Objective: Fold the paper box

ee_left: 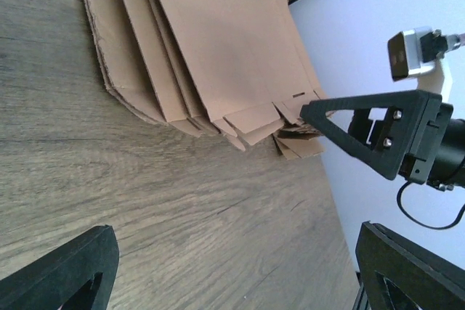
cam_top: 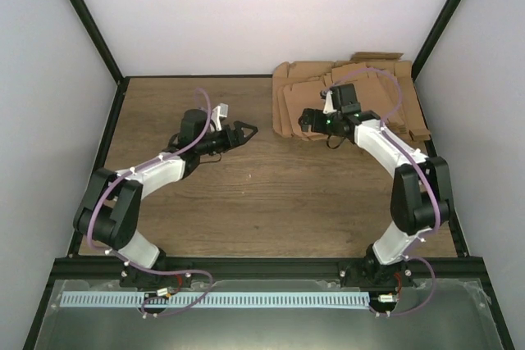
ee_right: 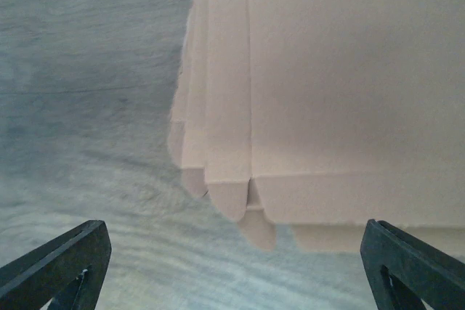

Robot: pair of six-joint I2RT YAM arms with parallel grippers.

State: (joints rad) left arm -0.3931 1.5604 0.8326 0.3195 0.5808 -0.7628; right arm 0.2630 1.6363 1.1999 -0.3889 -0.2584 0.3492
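Note:
All the brown cardboard in view is a pile of flat overlapping blanks (cam_top: 299,88) at the table's back right; a single paper box apart from that pile is out of view. My right gripper (cam_top: 307,123) hovers open over the pile's near left corner, and the right wrist view shows the blanks' rounded flaps (ee_right: 327,92) just ahead of its open gripper (ee_right: 236,270), with nothing between the fingers. My left gripper (cam_top: 244,130) is open above bare wood at mid-table and points right toward the pile (ee_left: 218,41). Its own view shows the left gripper (ee_left: 240,270) empty and one right finger (ee_left: 363,127) near the pile's edge.
The wooden table (cam_top: 262,194) is bounded by black frame rails (cam_top: 90,26) and white walls on the left, back and right. The pile lies against the back right corner post (cam_top: 435,30). Both arm bases are bolted at the near edge.

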